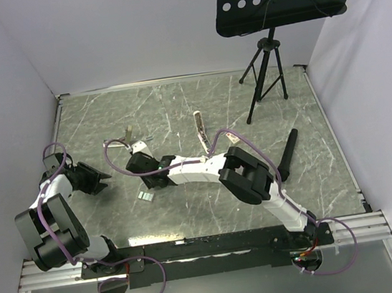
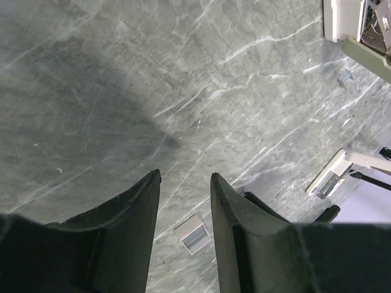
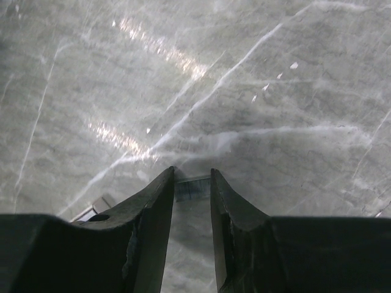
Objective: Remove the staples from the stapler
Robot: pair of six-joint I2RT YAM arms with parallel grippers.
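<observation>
My right gripper (image 3: 192, 183) is shut on a short grey ribbed staple strip (image 3: 192, 188), pinched by its ends between the fingertips just over the table. In the top view this gripper (image 1: 147, 183) reaches a little left of centre. My left gripper (image 2: 185, 183) is open and empty. A small pale box with a grey inside lies on the table, showing between its fingers. In the top view it (image 1: 102, 182) sits low at the left. The cream stapler (image 1: 199, 128) lies opened behind the right arm. A cream and metal stapler part (image 2: 357, 27) shows in the left wrist view's top right corner.
A black music stand (image 1: 266, 72) is at the back right and a black rod (image 1: 287, 150) lies at the right. Small pale pieces (image 1: 145, 195) lie by my right gripper. A tiny staple bit (image 2: 345, 77) and a white piece (image 2: 330, 177) lie ahead of my left gripper.
</observation>
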